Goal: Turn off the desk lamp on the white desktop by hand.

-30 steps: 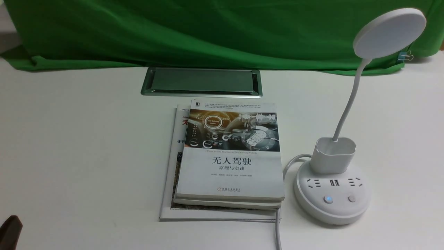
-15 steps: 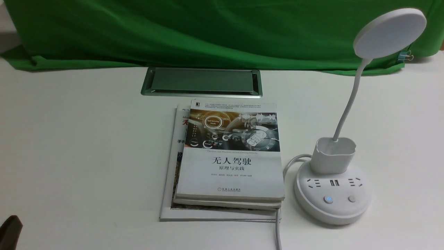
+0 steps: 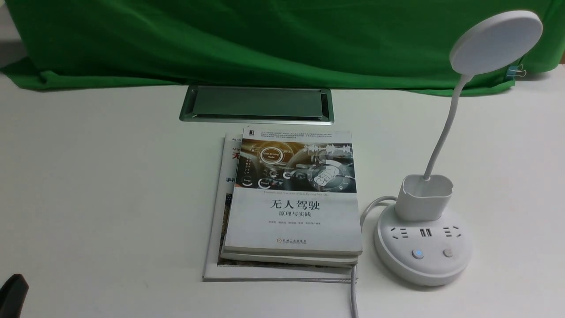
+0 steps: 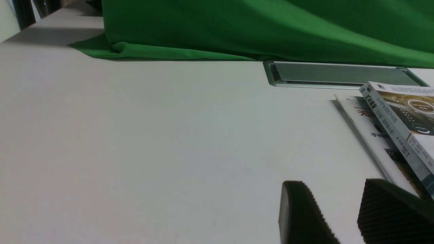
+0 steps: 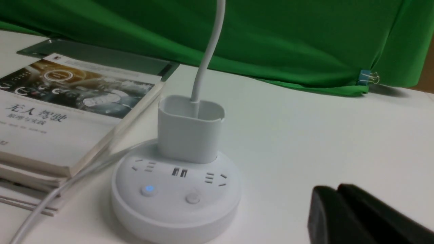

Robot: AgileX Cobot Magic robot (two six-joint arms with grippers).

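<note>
The right end effector (image 5: 334, 203) shows only in its own wrist view, where its two dark fingers lie pressed together with no gap, clenched on nothing, low over the white worktop (image 3: 110, 176). Just ahead of it and a little to its left stands the lamp (image 5: 176, 189), not touched. On the round base, the button nearer the end effector (image 5: 192, 198) is plain white, and the one further from it (image 5: 148, 189) glows blue. Between and behind the buttons sit sockets and a pair of USB ports, then the cup-shaped holder (image 5: 190, 128), from which the thin neck (image 5: 208, 51) rises to the round head (image 3: 495, 42). A white cable (image 3: 353, 291) runs off the base on the side away from the end effector.

To the left of the lamp lies a stack of books (image 3: 291, 198). The top cover reads "无人驾驶" with "原理与实践" beneath; the smaller print is probably author and publisher lines, too fine to read.

The left end effector (image 4: 342, 210) is released, its ribbed fingers (image 4: 298, 213) standing apart with bare worktop between them; the books lie off to its right. Further ahead are the grey cable hatch (image 3: 256, 104) and the green cloth (image 3: 265, 39), pinned with a blue binder clip (image 5: 368, 78).
</note>
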